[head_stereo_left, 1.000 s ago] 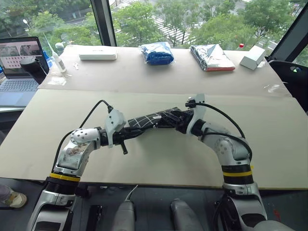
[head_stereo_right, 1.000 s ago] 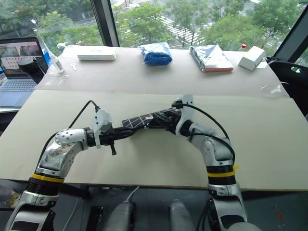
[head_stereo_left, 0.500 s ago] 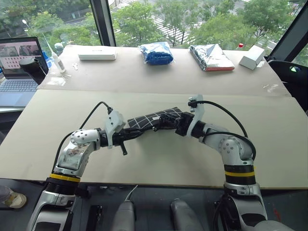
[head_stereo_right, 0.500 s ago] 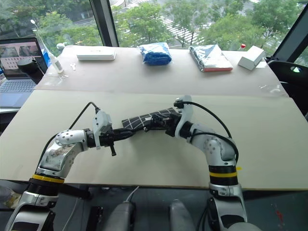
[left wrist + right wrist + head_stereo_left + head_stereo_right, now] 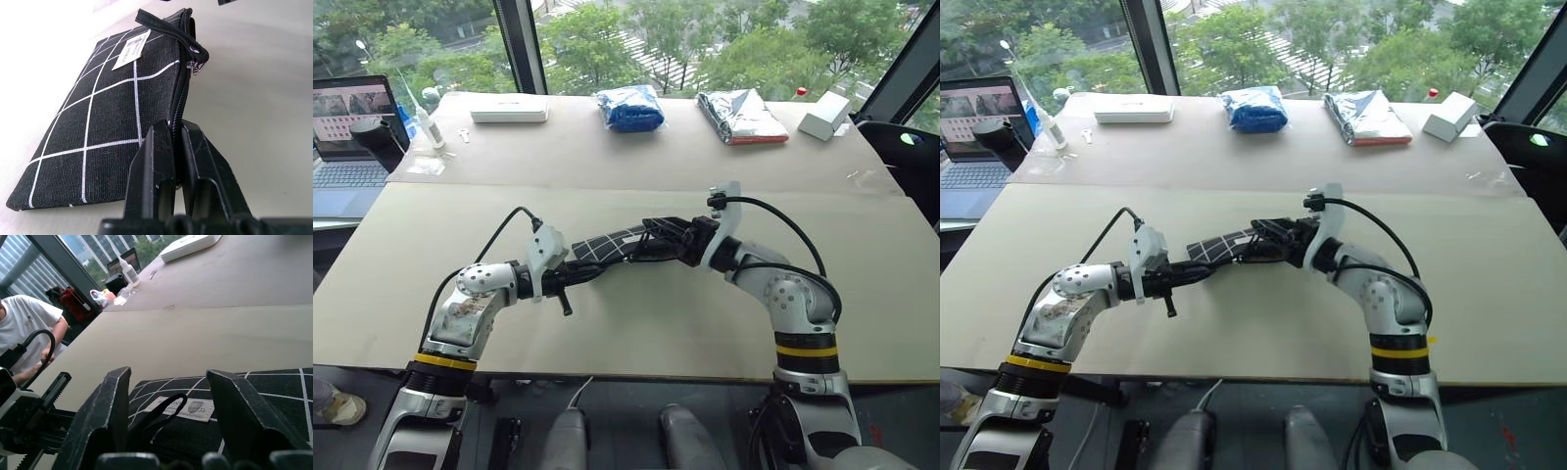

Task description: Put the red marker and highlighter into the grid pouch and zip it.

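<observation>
The grid pouch (image 5: pixel 612 244) is hanging above the table (image 5: pixel 636 323) between the two grippers. The left gripper (image 5: pixel 176 133) is pinching its zipper edge with fingers together. At the pouch's other end, the right gripper (image 5: pixel 168 396) is holding its fingers (image 5: pixel 105 404) apart, the black pull strap (image 5: pixel 159 417) lying between them.

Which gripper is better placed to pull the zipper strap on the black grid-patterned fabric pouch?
The right gripper: its fingers stand open around the black strap, while the left gripper is shut on the pouch edge, holding it.
</observation>
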Controlling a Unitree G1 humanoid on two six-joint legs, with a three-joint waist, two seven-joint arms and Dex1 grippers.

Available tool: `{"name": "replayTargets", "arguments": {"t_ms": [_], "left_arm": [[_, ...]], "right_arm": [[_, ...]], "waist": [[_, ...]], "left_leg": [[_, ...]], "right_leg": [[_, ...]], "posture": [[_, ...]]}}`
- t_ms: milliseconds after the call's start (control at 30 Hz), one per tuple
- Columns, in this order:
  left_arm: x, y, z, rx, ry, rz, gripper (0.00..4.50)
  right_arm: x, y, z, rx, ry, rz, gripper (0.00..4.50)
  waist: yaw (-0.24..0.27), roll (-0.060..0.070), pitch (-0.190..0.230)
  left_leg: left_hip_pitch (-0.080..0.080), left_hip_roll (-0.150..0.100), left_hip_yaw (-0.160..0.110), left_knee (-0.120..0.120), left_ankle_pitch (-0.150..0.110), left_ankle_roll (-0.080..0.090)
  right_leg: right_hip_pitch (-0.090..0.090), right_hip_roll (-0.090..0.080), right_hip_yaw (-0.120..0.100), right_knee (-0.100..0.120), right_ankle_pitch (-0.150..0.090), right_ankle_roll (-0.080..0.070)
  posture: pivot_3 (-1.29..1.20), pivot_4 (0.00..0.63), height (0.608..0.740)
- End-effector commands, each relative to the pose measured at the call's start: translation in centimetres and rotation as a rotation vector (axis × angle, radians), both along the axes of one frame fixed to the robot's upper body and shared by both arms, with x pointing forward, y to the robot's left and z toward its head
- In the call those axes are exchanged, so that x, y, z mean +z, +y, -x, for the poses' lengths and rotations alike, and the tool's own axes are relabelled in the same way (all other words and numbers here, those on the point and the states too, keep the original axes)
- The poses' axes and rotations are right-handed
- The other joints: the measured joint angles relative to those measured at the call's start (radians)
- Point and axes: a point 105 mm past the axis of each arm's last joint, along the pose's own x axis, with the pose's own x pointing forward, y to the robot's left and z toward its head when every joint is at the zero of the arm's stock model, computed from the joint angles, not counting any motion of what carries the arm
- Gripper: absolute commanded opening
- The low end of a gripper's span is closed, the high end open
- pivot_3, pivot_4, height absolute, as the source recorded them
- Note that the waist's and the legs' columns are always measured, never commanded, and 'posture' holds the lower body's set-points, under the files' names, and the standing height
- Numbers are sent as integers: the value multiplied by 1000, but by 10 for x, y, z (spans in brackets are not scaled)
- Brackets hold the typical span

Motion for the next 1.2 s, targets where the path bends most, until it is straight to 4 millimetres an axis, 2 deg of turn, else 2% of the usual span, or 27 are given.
{"name": "replayTargets", "arguments": {"t_ms": [33,400,567,767,867,1067,1200], "left_arm": [[9,-2,0,-9,-36,9,0],[8,-3,0,-4,-35,14,0],[7,-3,0,-2,-34,16,0],[6,-4,-1,1,-33,17,0],[5,-3,-1,4,-33,17,0],[5,-1,0,6,-32,15,0],[5,-1,0,6,-34,14,0]], "right_arm": [[16,1,4,27,-31,-27,2856],[-16,12,2,21,104,31,2856],[-18,18,3,35,122,28,2856],[-18,32,17,120,136,17,2856],[-19,35,23,146,134,22,2130],[-17,31,19,120,114,38,16],[-15,27,16,104,101,44,16]], "waist": [[-1,0,0],[-4,0,0],[-4,0,0],[-6,0,0],[-5,0,0],[-7,0,0],[-7,0,0]], "left_leg": [[0,0,0,0,0,0],[0,0,0,0,0,0],[0,0,0,-1,0,0],[0,0,0,-1,0,0],[0,0,0,-1,0,0],[0,0,0,-1,0,0],[0,0,0,-1,0,0]], "right_leg": [[0,0,0,0,0,0],[0,0,0,0,0,0],[0,0,0,0,0,0],[0,0,0,0,0,0],[0,0,0,-1,0,0],[0,0,0,-1,0,0],[0,0,0,-1,0,0]], "posture": [[0,150,740],[0,150,740],[0,150,740],[0,150,740],[0,150,740],[0,150,740],[0,150,740]]}}
